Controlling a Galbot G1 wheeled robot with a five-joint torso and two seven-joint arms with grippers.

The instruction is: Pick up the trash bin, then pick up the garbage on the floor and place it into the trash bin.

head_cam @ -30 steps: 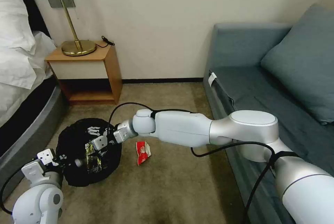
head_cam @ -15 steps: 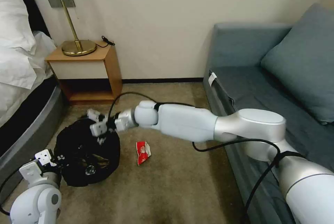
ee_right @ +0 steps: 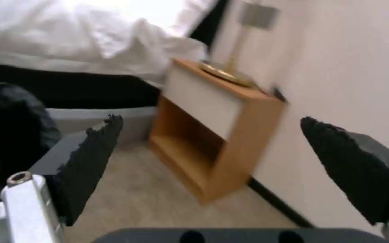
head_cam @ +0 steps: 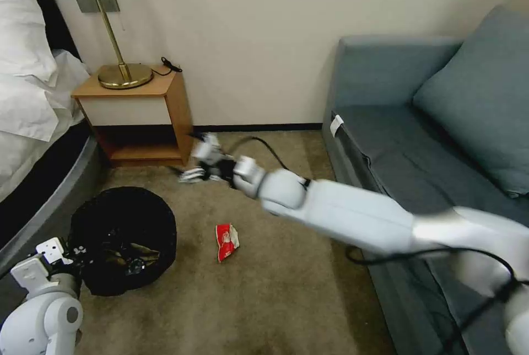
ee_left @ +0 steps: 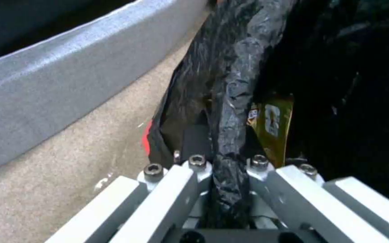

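The trash bin (head_cam: pixel 124 236), round and lined with a crinkled black bag, sits low at the left on the carpet. My left gripper (head_cam: pixel 74 253) is shut on its bag-covered rim (ee_left: pixel 230 135). A gold-and-dark wrapper (ee_left: pixel 271 125) lies inside the bin, also visible in the head view (head_cam: pixel 129 258). A red snack packet (head_cam: pixel 227 241) lies on the carpet just right of the bin. My right gripper (head_cam: pixel 197 165) is open and empty, raised above the carpet near the nightstand's corner, well away from the bin; its black pads (ee_right: pixel 91 162) stand wide apart.
A wooden nightstand (head_cam: pixel 138 118) with a brass lamp (head_cam: pixel 118 63) stands against the wall. The bed (head_cam: pixel 33 140) borders the left. A blue-grey sofa (head_cam: pixel 419 140) fills the right. Open carpet (head_cam: pixel 259 300) lies between them.
My right gripper let the gold wrapper fall into the bin, then rose and swung back toward the nightstand. The bin and left gripper shifted slightly left.
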